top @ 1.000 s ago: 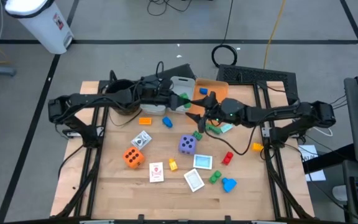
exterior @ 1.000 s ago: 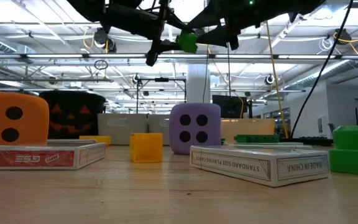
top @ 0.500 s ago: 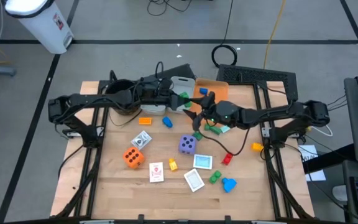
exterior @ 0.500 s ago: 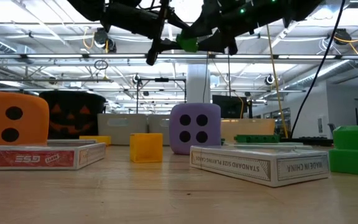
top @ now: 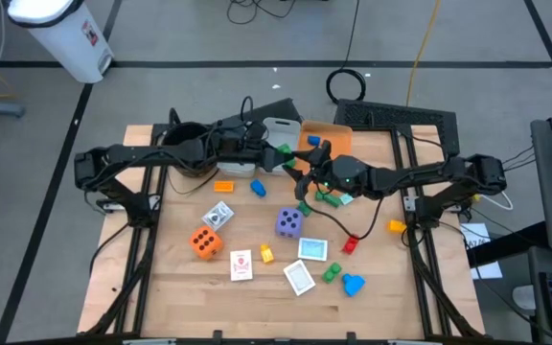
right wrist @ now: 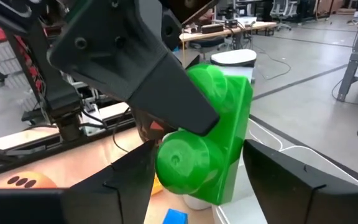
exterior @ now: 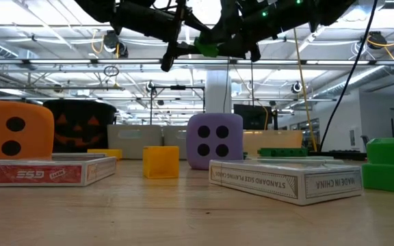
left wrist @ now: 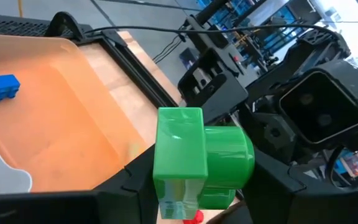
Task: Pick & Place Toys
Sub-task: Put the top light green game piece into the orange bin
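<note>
Green block (left wrist: 194, 158) sits clamped in the left jaws (left wrist: 191, 186), held in the air above the table (top: 180, 278) by the orange bin (left wrist: 61, 124). Right jaws (right wrist: 194, 168) stand apart on either side of the same block, not yet gripping it.

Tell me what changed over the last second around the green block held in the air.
The right gripper slid in toward the left gripper and brought its fingers in around the green block. The left gripper stayed clamped on the block. The purple die, orange die and card boxes stayed put.
</note>
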Controlling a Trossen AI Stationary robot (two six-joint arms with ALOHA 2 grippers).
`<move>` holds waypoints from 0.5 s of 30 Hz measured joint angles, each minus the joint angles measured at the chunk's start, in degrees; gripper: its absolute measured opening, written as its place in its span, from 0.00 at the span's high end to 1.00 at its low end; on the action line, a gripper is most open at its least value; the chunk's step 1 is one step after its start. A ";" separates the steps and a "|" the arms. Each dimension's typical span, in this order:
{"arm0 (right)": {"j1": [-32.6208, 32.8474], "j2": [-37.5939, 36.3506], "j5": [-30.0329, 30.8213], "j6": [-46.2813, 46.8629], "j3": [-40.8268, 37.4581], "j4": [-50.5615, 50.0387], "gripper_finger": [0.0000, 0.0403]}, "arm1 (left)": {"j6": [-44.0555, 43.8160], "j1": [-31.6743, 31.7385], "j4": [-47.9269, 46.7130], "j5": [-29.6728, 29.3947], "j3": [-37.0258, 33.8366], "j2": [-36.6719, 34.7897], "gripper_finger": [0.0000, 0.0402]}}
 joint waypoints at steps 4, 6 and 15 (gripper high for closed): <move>-0.13 0.00 0.06 -0.01 0.00 -0.06 0.48 | -0.04 -0.09 0.00 -0.03 0.00 0.00 0.55; -0.26 0.00 0.13 -0.04 0.00 -0.36 0.51 | -0.09 -0.24 0.00 -0.32 0.00 0.01 0.55; -0.46 -0.04 0.20 0.25 0.07 -1.23 0.56 | -1.14 -0.26 -0.07 -1.29 0.00 0.07 0.55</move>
